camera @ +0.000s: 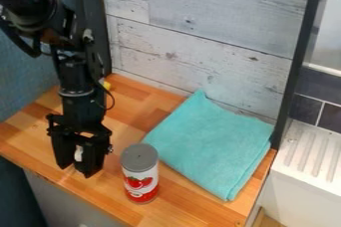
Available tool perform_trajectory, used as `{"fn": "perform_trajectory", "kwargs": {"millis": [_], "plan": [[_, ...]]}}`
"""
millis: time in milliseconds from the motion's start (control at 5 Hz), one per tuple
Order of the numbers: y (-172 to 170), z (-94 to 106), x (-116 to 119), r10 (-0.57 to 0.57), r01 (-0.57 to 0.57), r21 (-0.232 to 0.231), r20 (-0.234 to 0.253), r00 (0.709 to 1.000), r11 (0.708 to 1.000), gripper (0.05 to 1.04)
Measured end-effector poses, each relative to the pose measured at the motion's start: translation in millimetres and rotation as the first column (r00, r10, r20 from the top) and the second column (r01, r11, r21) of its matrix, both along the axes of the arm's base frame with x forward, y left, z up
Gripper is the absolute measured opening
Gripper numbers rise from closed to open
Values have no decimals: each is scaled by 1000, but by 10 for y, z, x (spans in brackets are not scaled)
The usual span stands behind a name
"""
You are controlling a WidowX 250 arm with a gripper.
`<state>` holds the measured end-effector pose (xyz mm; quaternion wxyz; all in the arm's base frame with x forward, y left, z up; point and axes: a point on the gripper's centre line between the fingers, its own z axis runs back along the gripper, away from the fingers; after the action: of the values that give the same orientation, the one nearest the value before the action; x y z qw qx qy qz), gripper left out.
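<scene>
One can (pixel 140 173) upright between gripper (pixel 77 167) and cloth (pixel 212 144) | fingers parted, white piece (pixel 79 153) between; hold unclear

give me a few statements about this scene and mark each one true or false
1. The can stands upright. True.
2. The folded cloth is red. False: it is turquoise.
3. The can stands on top of the cloth. False: it stands on the wooden counter, beside the cloth.
4. The gripper is nearer to the can than to the cloth. True.
5. The can's top is bright yellow. False: it is grey.
</scene>
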<state>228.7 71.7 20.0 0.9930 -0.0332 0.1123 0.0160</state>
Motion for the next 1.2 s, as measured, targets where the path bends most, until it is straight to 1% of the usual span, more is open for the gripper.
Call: {"fn": "perform_trajectory", "kwargs": {"millis": [200,400,600,800,1000,1200], "plan": [[7,-9,56,-5,5,-7,38,999,1000,507],[32,32,69,16,-16,-9,59,998,1000,445],[60,320,123,35,-38,21,125,992,999,442],[193,453,169,78,-86,40,174,982,995,442],[397,612,431,117,-142,91,243,963,986,442],[547,599,284,186,-207,98,189,964,973,442]]}}
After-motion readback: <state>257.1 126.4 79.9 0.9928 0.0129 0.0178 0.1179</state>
